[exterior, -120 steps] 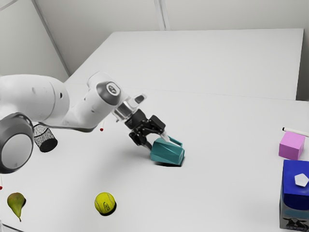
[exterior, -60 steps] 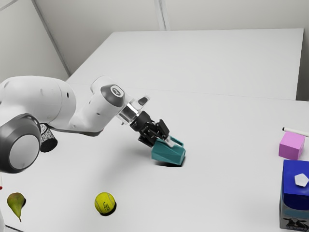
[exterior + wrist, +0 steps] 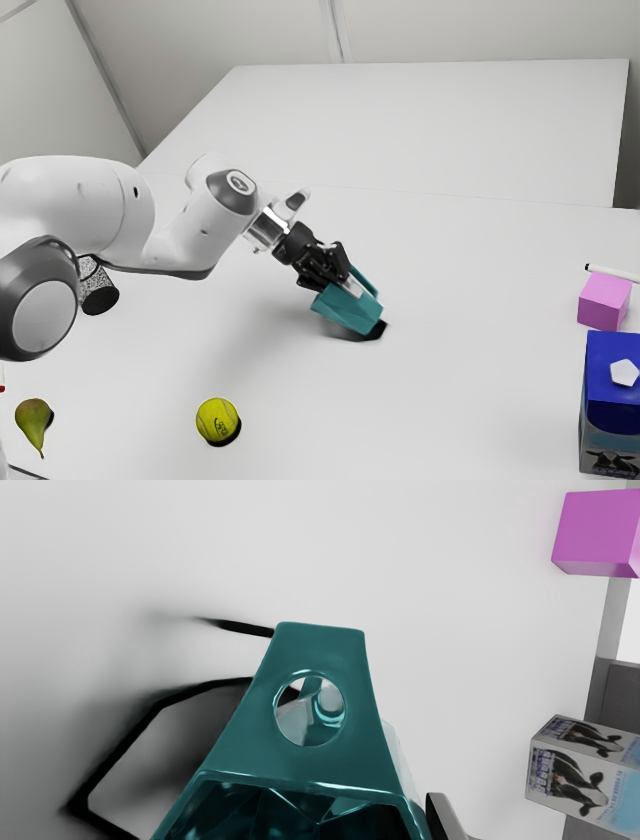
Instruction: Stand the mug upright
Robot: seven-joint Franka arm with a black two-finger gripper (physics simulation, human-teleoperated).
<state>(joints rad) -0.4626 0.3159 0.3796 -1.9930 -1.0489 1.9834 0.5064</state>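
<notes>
The teal mug (image 3: 345,311) is tilted in the exterior view, its base toward the table at the lower right and its mouth end raised toward the hand. My gripper (image 3: 345,284) is shut on the mug near its mouth. In the wrist view the mug (image 3: 305,650) shows a flat side with a round hole, and part of its dark inside below that. There, at my gripper (image 3: 320,825), one finger (image 3: 446,817) stands against the mug's outer side; the mug hides the other. I cannot tell whether the base touches the table.
On the table (image 3: 450,400), a tennis ball (image 3: 217,420) and a pear (image 3: 34,420) lie toward the exterior view's lower left, with a black-bottomed mesh object (image 3: 98,290) behind the arm. At the exterior view's right stand a pink block (image 3: 604,302), a marker (image 3: 612,271) and a milk carton (image 3: 612,400).
My gripper moved in over the mug and closed on it. Since half a second ago the hand has risen slightly, and the mug's mouth end has tipped up with it.
</notes>
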